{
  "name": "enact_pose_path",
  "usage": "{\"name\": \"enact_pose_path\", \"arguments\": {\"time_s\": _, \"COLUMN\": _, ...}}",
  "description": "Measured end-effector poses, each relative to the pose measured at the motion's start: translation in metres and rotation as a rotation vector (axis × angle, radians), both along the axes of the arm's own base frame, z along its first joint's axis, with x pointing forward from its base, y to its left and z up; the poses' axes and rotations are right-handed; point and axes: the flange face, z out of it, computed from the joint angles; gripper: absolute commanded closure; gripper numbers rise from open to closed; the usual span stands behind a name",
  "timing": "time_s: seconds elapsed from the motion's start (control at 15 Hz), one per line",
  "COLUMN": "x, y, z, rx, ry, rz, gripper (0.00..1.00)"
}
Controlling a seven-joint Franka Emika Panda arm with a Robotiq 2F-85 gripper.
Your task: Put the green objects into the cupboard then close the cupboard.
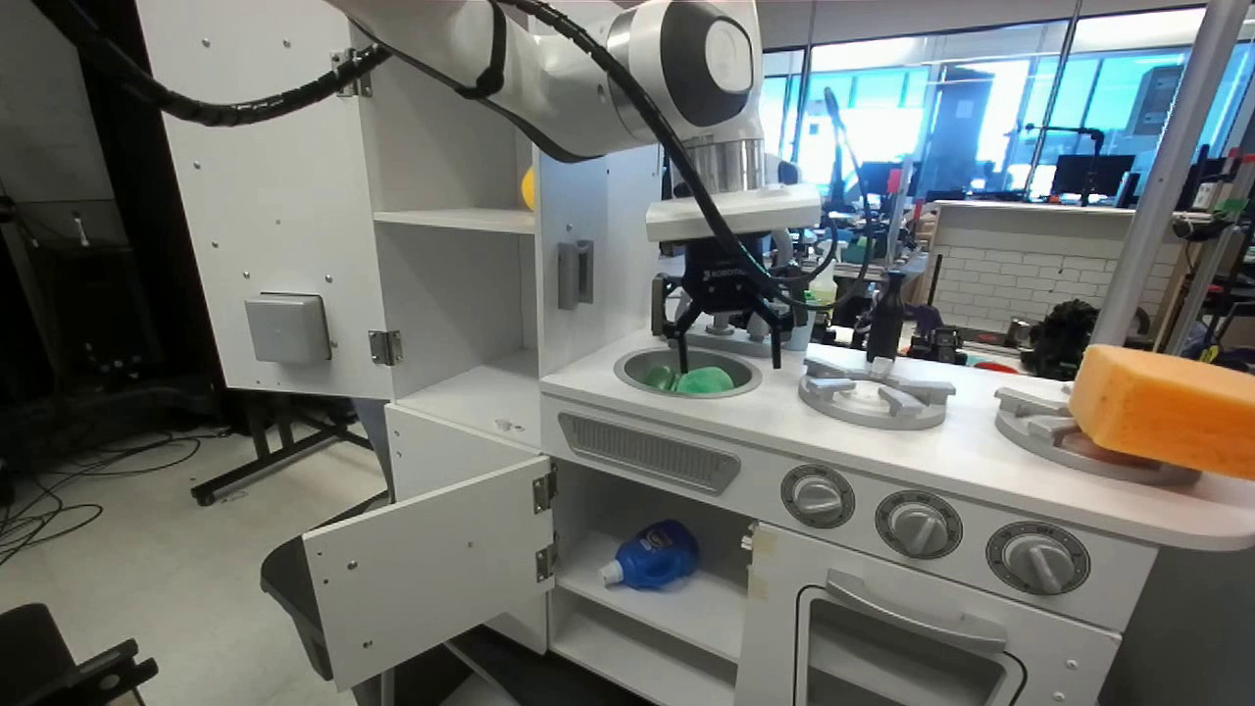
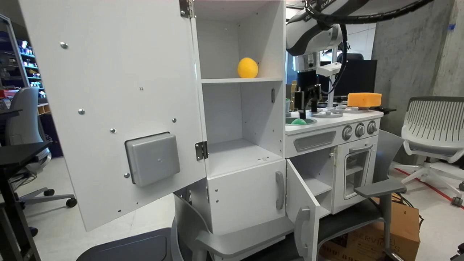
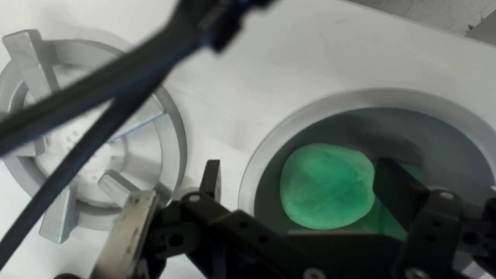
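hanging over the green objects (image 3: pixel 327 186), the gripper (image 1: pixel 729 366) gapes.

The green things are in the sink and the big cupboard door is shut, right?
Not shut: the big cupboard door stands open, as both exterior views show. The green things are in the sink, as you said.

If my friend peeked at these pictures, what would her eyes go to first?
Probably the chunky orange, foam-looking block on the round grey burner farthest from the tall white cupboard, and the round yellow ball on that cupboard's flat white shelf. Next might come the open black robot hand, partly over the round grey sink where smooth, bright-green rounded pieces lie.
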Motion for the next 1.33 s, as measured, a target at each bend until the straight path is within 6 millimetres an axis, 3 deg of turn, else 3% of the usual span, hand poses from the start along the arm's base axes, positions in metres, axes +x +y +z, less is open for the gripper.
{"name": "enact_pose_path", "arguments": {"time_s": 0.47, "x": 0.002, "y": -0.010, "z": 0.005, "rx": 0.069, "ry": 0.015, "rz": 0.296, "gripper": 0.00}}
{"name": "enact_pose_path", "arguments": {"time_s": 0.73, "x": -0.002, "y": -0.028, "z": -0.023, "rx": 0.151, "ry": 0.052, "rz": 0.454, "gripper": 0.00}}
{"name": "enact_pose_path", "arguments": {"time_s": 0.93, "x": -0.003, "y": -0.034, "z": -0.029, "rx": 0.154, "ry": 0.063, "rz": 0.534, "gripper": 0.00}}
{"name": "enact_pose_path", "arguments": {"time_s": 1.13, "x": -0.002, "y": -0.025, "z": -0.020, "rx": 0.158, "ry": 0.063, "rz": 0.602, "gripper": 0.00}}
{"name": "enact_pose_path", "arguments": {"time_s": 1.33, "x": 0.000, "y": -0.001, "z": -0.003, "rx": 0.157, "ry": 0.051, "rz": 0.670, "gripper": 0.00}}
